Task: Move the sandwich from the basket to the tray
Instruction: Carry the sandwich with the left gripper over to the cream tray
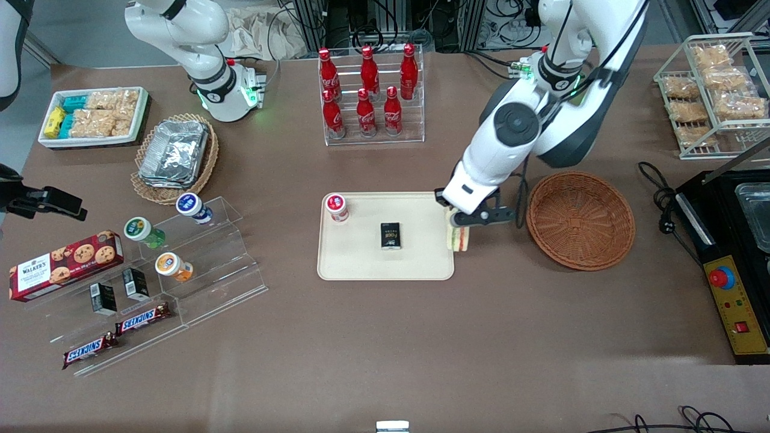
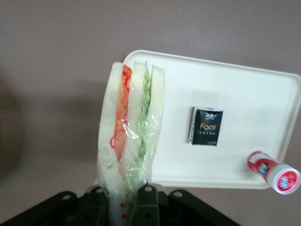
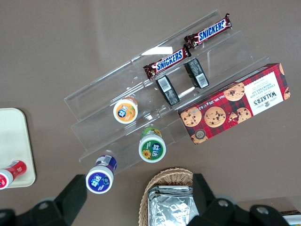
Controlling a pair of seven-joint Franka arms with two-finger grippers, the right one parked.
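Hand (image 1: 458,233) clamps the sandwich (image 2: 129,136) upright; it hangs over the tray (image 1: 361,264) edge.

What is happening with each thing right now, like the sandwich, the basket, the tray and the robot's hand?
Triangular white-bread sandwich: wrapped in clear film, held upright over the tray's edge.
Round orange-brown wicker basket: empty.
Flat cream-beige plastic tray: holds a bottle and a box.
Small red-and-white bottle: standing on the tray.
Small black box: lying flat on the tray.
Left arm's gripper: shut on the sandwich, at the tray's basket-side edge.
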